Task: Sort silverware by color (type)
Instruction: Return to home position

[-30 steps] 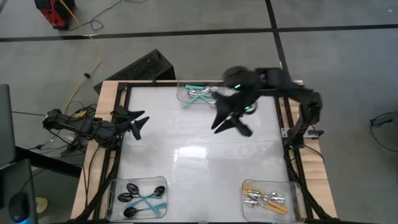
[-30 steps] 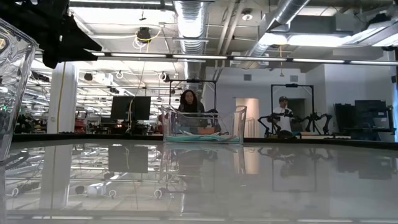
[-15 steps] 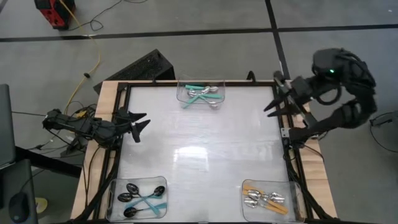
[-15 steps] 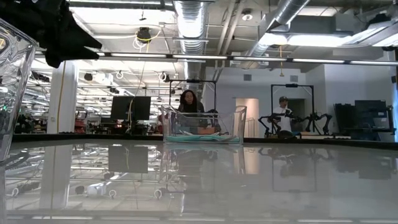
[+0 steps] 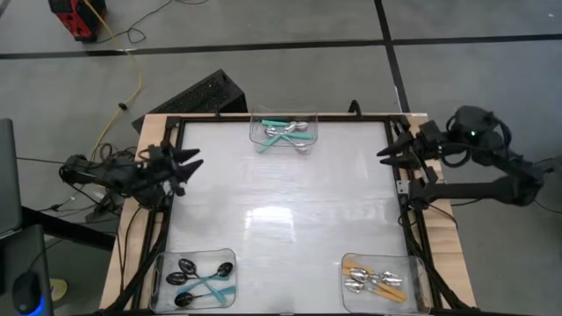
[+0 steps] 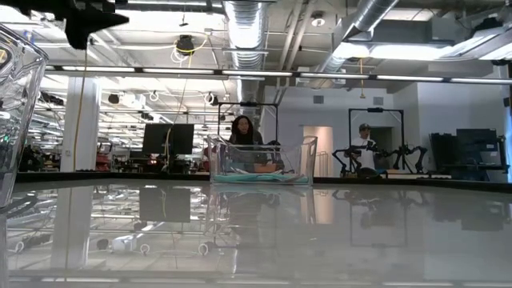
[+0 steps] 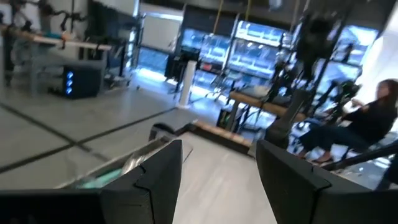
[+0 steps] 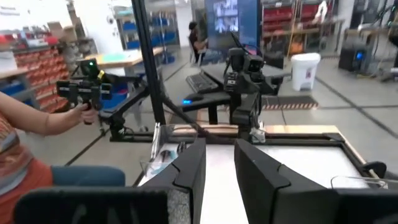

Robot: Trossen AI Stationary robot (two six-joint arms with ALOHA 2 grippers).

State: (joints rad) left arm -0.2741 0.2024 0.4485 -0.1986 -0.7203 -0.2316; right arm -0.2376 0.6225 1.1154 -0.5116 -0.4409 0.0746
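Note:
The silverware lies sorted in three clear bins. Silver spoons with teal handles [image 5: 283,132] are in the far-middle bin [image 6: 260,164]. Black spoons with teal handles [image 5: 198,275] are in the near-left bin, and silver spoons with orange handles [image 5: 373,279] in the near-right bin. My left gripper [image 5: 186,164] hovers at the table's left edge, open and pointing level across the table, with nothing between its fingers [image 7: 158,180]. My right gripper [image 5: 387,149] hovers at the far right edge, open by a narrow gap [image 8: 217,168] and holding nothing.
A black frame [image 5: 162,219] runs around the white table top. The middle of the table [image 5: 281,211] is bare. A bin wall [image 6: 16,120] stands close at the low view's left. Beyond the table, a person's hand [image 8: 78,109] holds a controller, and others sit in the room.
My right gripper has drawn back from beside the far-middle bin to the table's right edge, turning level. My left gripper has risen and pulled slightly toward the left edge. The spoons and bins have kept still.

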